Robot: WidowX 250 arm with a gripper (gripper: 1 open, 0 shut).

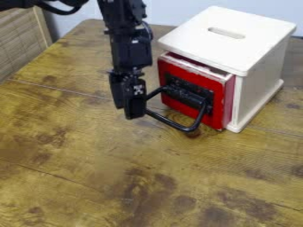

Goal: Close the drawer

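The drawer point(197, 89) has a red front with a black panel and sits in the white cube cabinet point(251, 55) at the right of the camera view. Its front stands slightly out from the cabinet face. The black loop handle point(187, 122) juts toward the table's middle. My gripper point(130, 110) hangs just left of the drawer front, pointing steeply down. Its fingers are open, hold nothing, and stand apart from the handle.
The cabinet has a slot point(226, 34) in its top. The wooden table point(106, 177) stretches toward the front and left. A slatted wooden panel point(17, 44) stands beyond the table's left edge.
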